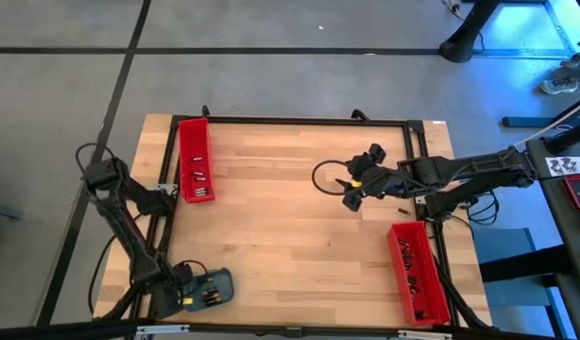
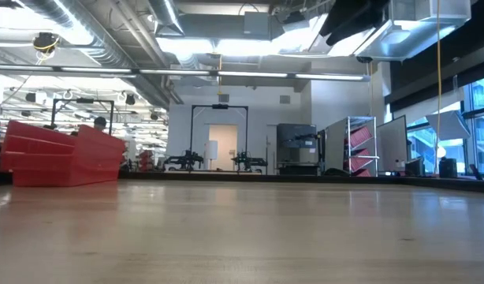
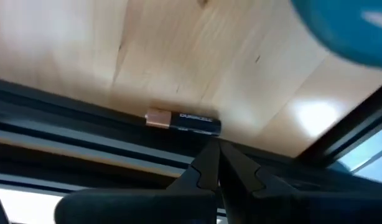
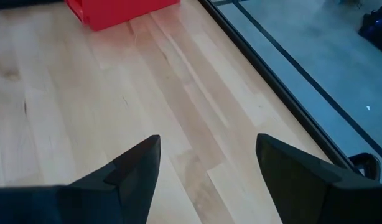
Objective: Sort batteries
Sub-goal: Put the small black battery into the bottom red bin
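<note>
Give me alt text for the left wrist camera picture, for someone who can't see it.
A single battery, black with a copper end, lies on its side on the wooden table against the dark frame at its edge. The left hand points at it from just short of it, fingers shut together. Part of a blue tray shows in one corner.

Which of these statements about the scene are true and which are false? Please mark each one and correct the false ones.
1. The right gripper is open and holds nothing. True.
2. The left gripper is wide open. False: its fingers are shut together, with the tips close to a battery.
3. That battery lies on the wooden table beside the dark frame rail. True.
4. Both red trays stand at the same side of the table. False: one red tray is at the left arm's side, the other at the right arm's side.
5. The blue-grey tray is empty. False: it holds several batteries.
</note>
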Robot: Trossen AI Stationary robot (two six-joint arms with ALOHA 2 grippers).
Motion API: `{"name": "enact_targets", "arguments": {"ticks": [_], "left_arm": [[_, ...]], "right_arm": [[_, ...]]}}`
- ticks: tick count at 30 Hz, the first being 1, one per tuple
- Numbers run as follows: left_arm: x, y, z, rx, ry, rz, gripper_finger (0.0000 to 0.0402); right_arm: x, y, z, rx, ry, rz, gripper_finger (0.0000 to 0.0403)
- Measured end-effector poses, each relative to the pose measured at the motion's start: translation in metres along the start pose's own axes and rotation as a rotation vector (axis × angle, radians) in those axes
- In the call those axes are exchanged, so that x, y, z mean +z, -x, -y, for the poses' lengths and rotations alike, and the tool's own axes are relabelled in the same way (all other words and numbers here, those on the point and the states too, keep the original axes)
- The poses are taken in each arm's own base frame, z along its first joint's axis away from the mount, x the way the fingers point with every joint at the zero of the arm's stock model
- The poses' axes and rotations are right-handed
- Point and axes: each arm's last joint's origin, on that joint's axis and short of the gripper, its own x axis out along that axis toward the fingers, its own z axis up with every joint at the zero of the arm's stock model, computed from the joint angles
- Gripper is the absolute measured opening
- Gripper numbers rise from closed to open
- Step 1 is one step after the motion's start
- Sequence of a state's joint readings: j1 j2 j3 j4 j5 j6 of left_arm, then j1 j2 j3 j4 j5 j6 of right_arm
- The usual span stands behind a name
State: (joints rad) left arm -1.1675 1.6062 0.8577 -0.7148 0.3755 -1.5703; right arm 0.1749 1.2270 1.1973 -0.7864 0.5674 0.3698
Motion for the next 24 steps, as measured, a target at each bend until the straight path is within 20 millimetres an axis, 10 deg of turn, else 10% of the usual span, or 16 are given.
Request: {"name": "enact_targets", "arguments": {"ticks": [24], "left_arm": [[0.016, 0.01, -0.018, 0.135, 0.165, 0.101, 0.0]], "right_arm": [[0.003, 0.0, -0.001, 0.009, -0.008, 0.023, 0.0266]]}}
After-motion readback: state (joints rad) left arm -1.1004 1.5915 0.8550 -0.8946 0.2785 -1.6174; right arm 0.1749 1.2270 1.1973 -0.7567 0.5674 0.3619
